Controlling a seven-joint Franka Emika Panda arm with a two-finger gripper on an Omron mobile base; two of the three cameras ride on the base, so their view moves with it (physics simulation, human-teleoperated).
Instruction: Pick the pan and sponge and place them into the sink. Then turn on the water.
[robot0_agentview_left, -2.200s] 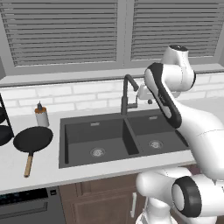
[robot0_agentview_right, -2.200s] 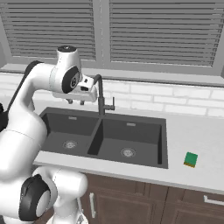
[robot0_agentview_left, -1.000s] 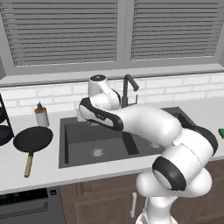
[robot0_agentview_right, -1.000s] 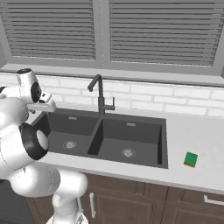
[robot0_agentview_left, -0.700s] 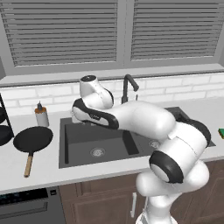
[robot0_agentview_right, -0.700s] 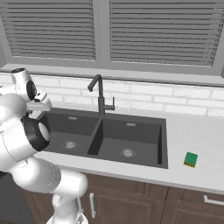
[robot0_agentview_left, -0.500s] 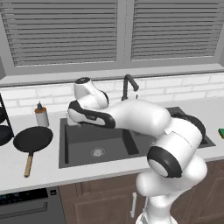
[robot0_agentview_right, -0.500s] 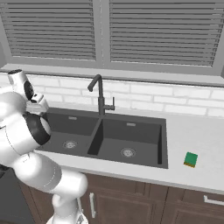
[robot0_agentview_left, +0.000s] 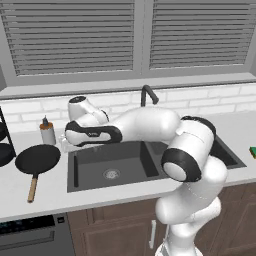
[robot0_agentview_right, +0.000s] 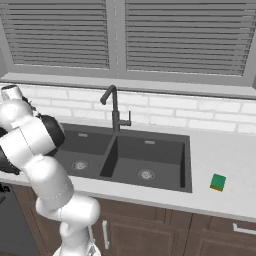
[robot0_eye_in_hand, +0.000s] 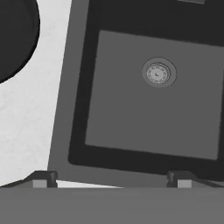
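The arm (robot0_agentview_left: 150, 125) rises from the base, bends at a dark elbow joint and reaches far to its left, forearm roughly level. The wrist turns downward, and the gripper (robot0_eye_in_hand: 113, 178) points down with its jaws spread wide, nothing between the fingertips (robot0_eye_in_hand: 43, 178).

White counter (robot0_agentview_left: 45, 192), pan (robot0_agentview_left: 37, 160), small bottle (robot0_agentview_left: 47, 132), sponge (robot0_agentview_right: 218, 182), perhaps a dark rack (robot0_agentview_left: 4, 150)

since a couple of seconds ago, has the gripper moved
Yes. The gripper has swung leftward in the left base view, from right of the faucet to past the sink's left edge, toward the pan.
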